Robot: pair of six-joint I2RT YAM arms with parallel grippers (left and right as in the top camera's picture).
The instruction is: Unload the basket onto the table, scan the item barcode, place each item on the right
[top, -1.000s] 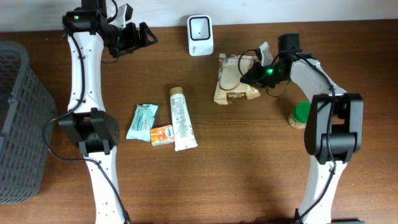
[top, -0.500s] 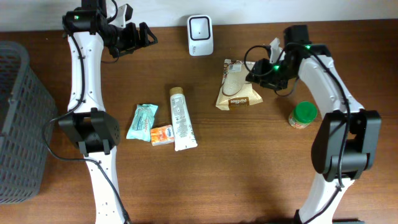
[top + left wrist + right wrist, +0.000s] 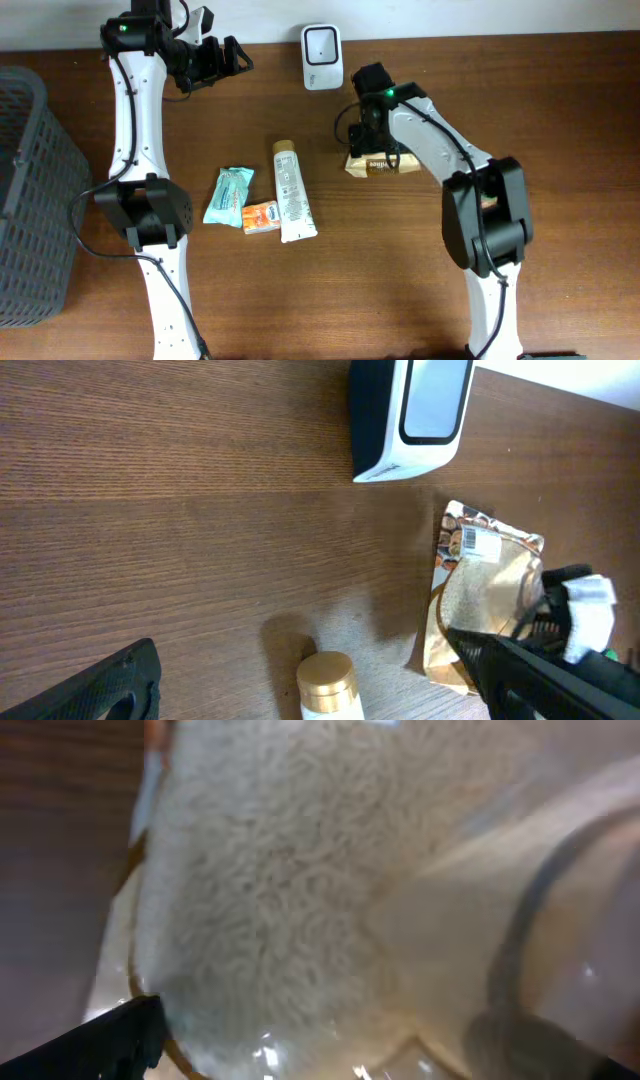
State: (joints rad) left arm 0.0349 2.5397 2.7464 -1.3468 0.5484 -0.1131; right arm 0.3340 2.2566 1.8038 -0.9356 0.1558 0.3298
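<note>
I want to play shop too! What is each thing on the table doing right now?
left gripper: open, holding nothing.
right gripper: open, over the pouch.
pouch: lying flat, barcode label up.
toothpaste tube: lying flat, cap on.
scanner: standing upright.

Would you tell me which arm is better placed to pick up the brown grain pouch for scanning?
Right. The right gripper hangs open directly over the brown grain pouch near the white plastic scanner; the left gripper is farther away.
</note>
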